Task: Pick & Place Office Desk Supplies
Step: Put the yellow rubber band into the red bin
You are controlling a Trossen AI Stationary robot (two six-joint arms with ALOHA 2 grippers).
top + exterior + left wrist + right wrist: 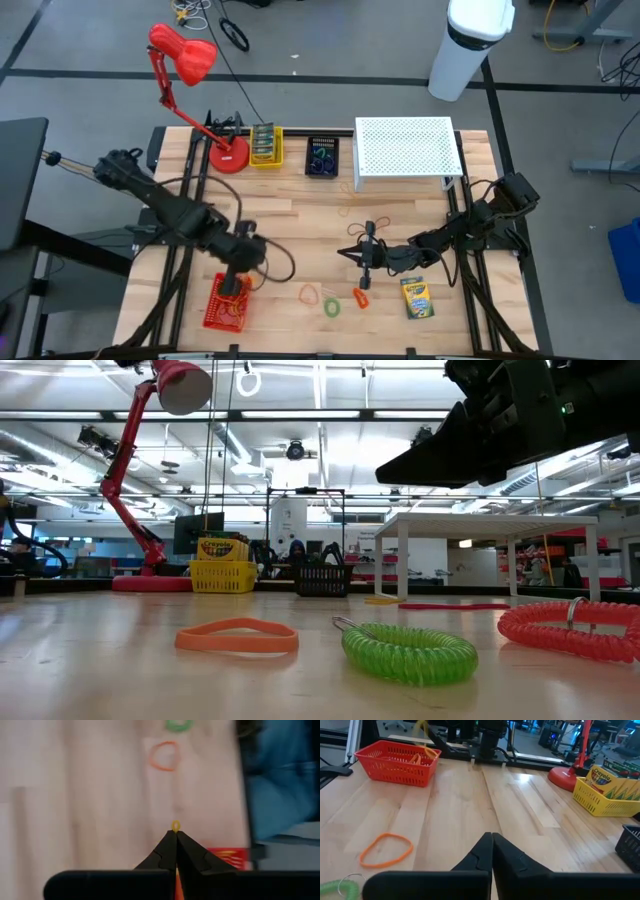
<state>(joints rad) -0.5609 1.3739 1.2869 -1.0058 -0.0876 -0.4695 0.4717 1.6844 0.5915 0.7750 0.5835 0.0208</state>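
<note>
My left gripper [236,288] hangs over the red basket [225,305] at the table's near left, shut on a small yellow loop [176,825]. My right gripper [346,253] waits shut above mid-table with nothing in it; it also shows in its own wrist view [491,838]. On the wood in front of the right gripper lie an orange rubber band [309,293], a green coil loop [331,307] and an orange-red coil loop [360,297]. A yellow-and-green crayon box [417,297] lies flat near the front right. My left gripper pinches the yellow loop between its two fingertips [170,842]; a small bend of the loop [176,825] pokes out past the tips. The fingers slant downward, and the loop is lifted clear of the table, above the basket's side.
Along the far edge stand a red desk lamp [185,55], a yellow basket of crayon boxes [266,146], a black basket [322,158] and a white perforated riser [405,150]. Bare wood lies between the two grippers.
</note>
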